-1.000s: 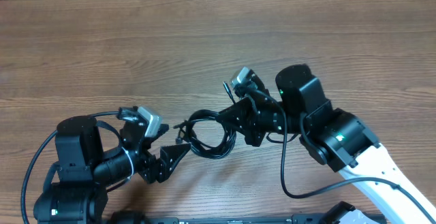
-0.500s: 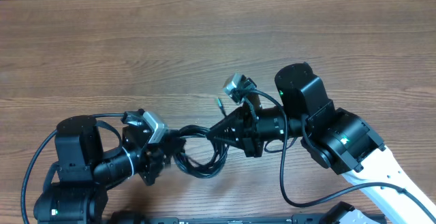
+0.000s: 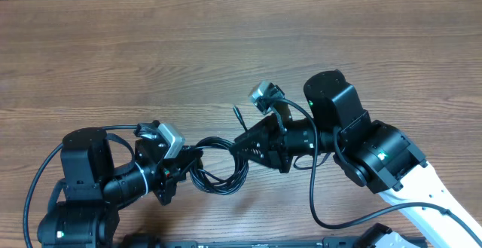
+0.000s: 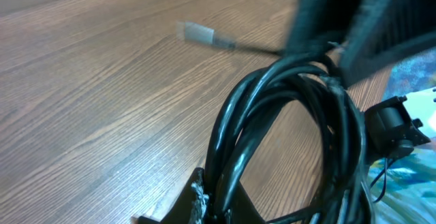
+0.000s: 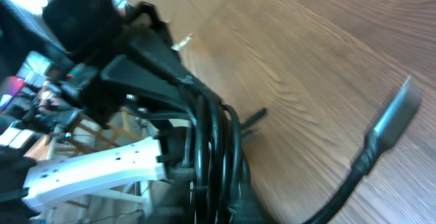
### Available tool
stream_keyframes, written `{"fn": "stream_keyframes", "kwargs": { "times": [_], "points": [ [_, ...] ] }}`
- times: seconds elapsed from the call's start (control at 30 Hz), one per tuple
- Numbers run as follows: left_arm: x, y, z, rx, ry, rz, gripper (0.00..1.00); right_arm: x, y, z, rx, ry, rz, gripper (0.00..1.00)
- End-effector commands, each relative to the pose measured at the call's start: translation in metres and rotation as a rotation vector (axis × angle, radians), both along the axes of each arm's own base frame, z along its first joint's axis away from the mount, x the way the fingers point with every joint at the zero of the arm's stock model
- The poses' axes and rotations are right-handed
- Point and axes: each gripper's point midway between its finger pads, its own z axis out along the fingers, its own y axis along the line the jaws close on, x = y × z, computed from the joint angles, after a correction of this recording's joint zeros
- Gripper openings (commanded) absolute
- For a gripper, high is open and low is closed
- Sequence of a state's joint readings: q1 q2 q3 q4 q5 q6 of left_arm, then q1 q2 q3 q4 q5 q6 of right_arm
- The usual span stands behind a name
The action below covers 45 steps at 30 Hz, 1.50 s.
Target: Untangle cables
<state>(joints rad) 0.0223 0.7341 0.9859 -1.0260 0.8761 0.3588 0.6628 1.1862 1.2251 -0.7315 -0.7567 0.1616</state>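
The cables [image 3: 218,174] are a small coil of thin black cords hanging between my two grippers, well above the wooden table [image 3: 226,44]. My left gripper [image 3: 187,163] is shut on the coil's left side. In the left wrist view several strands [image 4: 286,88] rise out of the pinched left gripper [image 4: 211,200]. My right gripper [image 3: 242,146] is at the coil's right side, its fingers slightly parted with strands [image 5: 211,135] still running between them. One loose plug end [image 3: 236,114] sticks up beside it, and it shows blurred in the right wrist view as a plug end [image 5: 392,118].
The right arm's own thicker black cable [image 3: 315,199] loops down near the front edge. Both arm bases crowd the front of the table. Bare wood stretches behind the grippers to the far edge.
My left gripper has closed on the coil's left side. My right gripper has gone from shut on the coil to slightly parted. The coil has shifted a little left and toward the front.
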Motion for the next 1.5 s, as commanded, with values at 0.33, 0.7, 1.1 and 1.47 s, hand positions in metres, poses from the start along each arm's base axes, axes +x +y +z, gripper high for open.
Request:
{"fn": "stream_keyframes", "kwargs": {
  "times": [0.33,0.7,1.1,1.47],
  "points": [
    [-0.017,-0.016,0.016,-0.141,0.037,-0.102,0.05,0.014,0.003,-0.003,-0.037,-0.027,-0.042,0.44],
    [-0.017,-0.016,0.016,-0.145,0.045,-0.098,0.09,0.034,0.004,-0.012,-0.073,-0.062,-0.109,0.04],
    [-0.017,-0.016,0.016,-0.144,0.045,-0.098,0.10,0.079,-0.017,-0.020,-0.157,-0.063,-0.419,0.04],
    [-0.017,-0.016,0.015,-0.139,0.047,-0.093,0.13,0.085,-0.019,-0.017,-0.141,-0.037,-0.476,0.04]
  ]
}}
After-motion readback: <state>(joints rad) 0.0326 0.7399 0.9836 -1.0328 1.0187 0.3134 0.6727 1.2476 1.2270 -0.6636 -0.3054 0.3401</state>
